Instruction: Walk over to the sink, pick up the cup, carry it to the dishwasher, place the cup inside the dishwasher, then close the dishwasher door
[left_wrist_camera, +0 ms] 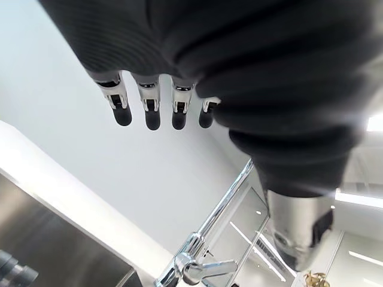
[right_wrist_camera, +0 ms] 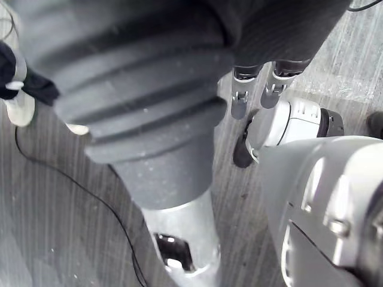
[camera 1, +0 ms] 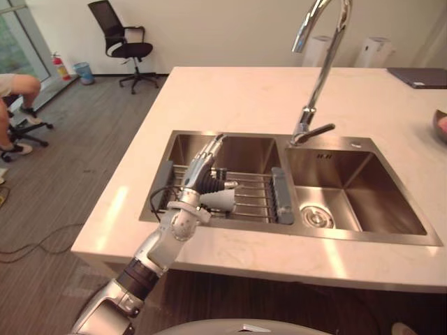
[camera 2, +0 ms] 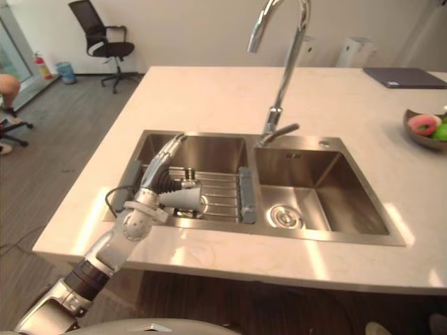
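Pale cup [camera 1: 222,201] lying on its side on a wire rack [camera 1: 255,197], in the left half of the steel sink [camera 1: 314,232], close to the 6 o'clock edge. Left hand [camera 1: 200,171] out over that rack, fingers [left_wrist_camera: 149,110] straight and side by side, pointing to 1 o'clock, gripping nothing. Cup just at 4 o'clock of the palm; touching or not, hard to tell. Right hand [right_wrist_camera: 149,78] hanging low above the floor, fingers [right_wrist_camera: 239,103] loose, nothing in them. Tall bent tap [camera 1: 318,77] at 12 o'clock of the sink, between the two halves. Sink set into a pale bench [camera 1: 230,98]. Bowl [camera 2: 418,139] of fruit at 3 o'clock on the bench, and a dark flat thing [camera 2: 405,77] at 2 o'clock. Past the bench, at 11 o'clock, a black chair [camera 1: 124,42] on the wood floor [camera 1: 77,153]. At 9 o'clock, the leg of a sitting person [camera 1: 19,85].
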`<state>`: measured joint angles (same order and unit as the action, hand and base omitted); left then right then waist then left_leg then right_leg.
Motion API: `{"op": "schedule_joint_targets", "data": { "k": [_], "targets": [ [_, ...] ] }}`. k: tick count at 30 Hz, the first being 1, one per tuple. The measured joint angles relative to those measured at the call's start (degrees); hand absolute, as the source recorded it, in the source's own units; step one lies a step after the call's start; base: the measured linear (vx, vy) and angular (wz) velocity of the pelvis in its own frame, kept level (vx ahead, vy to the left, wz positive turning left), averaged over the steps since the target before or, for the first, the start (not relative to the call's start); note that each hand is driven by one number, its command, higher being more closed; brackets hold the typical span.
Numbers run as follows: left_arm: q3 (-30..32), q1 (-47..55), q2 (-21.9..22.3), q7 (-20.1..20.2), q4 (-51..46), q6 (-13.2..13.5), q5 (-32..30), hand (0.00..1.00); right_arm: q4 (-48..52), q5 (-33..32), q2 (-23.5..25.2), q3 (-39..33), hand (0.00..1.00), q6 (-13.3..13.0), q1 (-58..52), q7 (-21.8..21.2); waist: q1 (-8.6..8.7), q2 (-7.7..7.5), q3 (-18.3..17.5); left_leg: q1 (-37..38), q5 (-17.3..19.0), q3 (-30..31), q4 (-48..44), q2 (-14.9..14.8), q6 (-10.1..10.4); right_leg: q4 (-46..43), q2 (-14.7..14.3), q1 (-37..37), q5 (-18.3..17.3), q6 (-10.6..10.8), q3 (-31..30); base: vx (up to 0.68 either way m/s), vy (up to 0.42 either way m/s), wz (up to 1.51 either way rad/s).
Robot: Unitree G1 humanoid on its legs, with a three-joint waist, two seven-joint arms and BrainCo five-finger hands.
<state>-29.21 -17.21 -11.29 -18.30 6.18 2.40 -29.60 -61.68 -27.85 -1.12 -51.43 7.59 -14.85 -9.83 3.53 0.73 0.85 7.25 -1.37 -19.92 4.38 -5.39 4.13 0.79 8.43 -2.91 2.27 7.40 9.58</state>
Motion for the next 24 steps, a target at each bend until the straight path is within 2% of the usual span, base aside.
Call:
{"op": "schedule_joint_targets", "data": {
  "k": [1,3,6,9,11,14,19,24],
  "targets": [
    [-0.39,0.00,0.02,-0.41,1.02,-0.55,-0.04,0.00,0.02,-0.01,0.17,-1.76,0.00,-0.02,0.05,-0.02,0.24,-0.08,0.04,0.22,0.15,-0.27,0.00,-0.01,0.09,0.68,-0.10,-0.32,0.29,0.02,-0.18,0.01,-0.010,-0.21],
    [-0.62,0.00,-0.03,-1.54,5.78,-4.66,-0.58,0.00,0.06,-0.50,0.41,-4.05,0.00,0.01,0.43,-0.03,0.53,-0.43,0.22,1.26,0.69,-0.92,0.02,-0.23,0.53,2.52,-0.66,-1.38,1.06,-0.23,-1.20,0.01,-0.022,-0.29],
    [1.21,0.23,-0.16,-3.41,13.81,-6.28,-2.81,0.00,0.19,-1.80,0.51,-3.74,0.00,0.15,1.56,0.01,1.24,-0.56,0.33,1.55,0.96,-2.13,0.03,-0.61,0.84,3.11,-1.01,-1.46,1.24,-0.35,-1.59,0.01,-0.023,-0.14],
    [2.37,0.56,-0.69,-4.83,15.44,-5.73,-5.13,0.00,0.36,-2.23,0.72,-2.83,0.00,0.54,2.42,0.09,1.14,-0.90,0.55,1.98,1.23,-2.51,0.03,-0.92,1.17,3.33,-1.44,-1.53,1.35,-0.50,-2.29,0.02,-0.022,-0.14],
    [2.36,0.54,-1.45,-5.44,15.52,-4.38,-8.01,0.00,0.40,-2.32,0.81,-2.72,0.00,1.33,3.50,0.35,1.14,-1.23,0.86,2.88,1.62,-3.22,0.03,-1.15,1.55,3.82,-1.80,-2.39,1.35,-0.56,-2.56,0.03,-0.024,-0.12],
    [2.04,-0.17,-1.36,-5.51,16.05,-4.38,-11.30,0.00,0.47,-5.27,0.73,-2.72,0.00,1.34,4.43,0.40,1.28,-0.94,1.16,3.34,2.06,-3.57,0.02,-1.12,1.72,3.82,-1.90,-2.47,1.28,-0.65,-2.53,0.01,-0.015,-0.11],
    [1.97,-2.72,-1.22,-6.57,20.32,-4.90,-14.58,0.00,0.46,-5.87,0.74,-2.32,0.00,1.28,4.70,0.32,1.63,-0.90,1.70,3.98,2.39,-3.50,0.02,-1.07,1.70,3.89,-1.89,-3.09,1.12,-0.73,-1.99,-0.01,-0.010,-0.01],
    [0.31,-3.67,-2.77,-6.11,22.67,-4.77,-14.44,0.00,0.46,-5.03,1.14,5.21,0.00,0.85,3.72,0.53,3.12,-1.40,2.31,3.95,2.54,-3.44,0.02,-1.08,1.73,3.99,-1.87,-3.09,1.02,-0.64,-1.21,-0.02,-0.014,0.01]
  ]
}}
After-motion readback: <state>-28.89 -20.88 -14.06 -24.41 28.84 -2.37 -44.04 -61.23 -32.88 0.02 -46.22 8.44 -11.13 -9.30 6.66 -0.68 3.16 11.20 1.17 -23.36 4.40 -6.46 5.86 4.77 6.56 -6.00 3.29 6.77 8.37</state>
